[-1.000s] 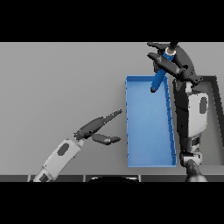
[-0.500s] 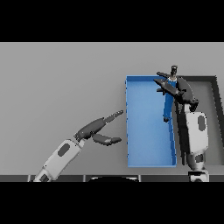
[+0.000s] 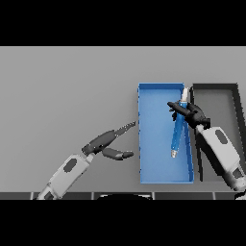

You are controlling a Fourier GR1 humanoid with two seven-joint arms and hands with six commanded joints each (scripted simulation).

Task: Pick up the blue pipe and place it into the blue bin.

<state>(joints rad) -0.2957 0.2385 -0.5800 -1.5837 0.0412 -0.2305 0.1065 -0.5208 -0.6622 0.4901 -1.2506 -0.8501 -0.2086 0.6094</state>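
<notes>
The fingers of the right hand (image 3: 191,114) are closed round the upper part of the blue pipe (image 3: 177,133), holding it. The pipe is held over the blue bin (image 3: 143,144), near its right wall, with a black bin (image 3: 234,91) just beside that wall. The left hand (image 3: 106,144) hovers over the grey table (image 3: 67,91) left of the blue bin, fingers extended and relaxed, thumb apart, grasping nothing.
</notes>
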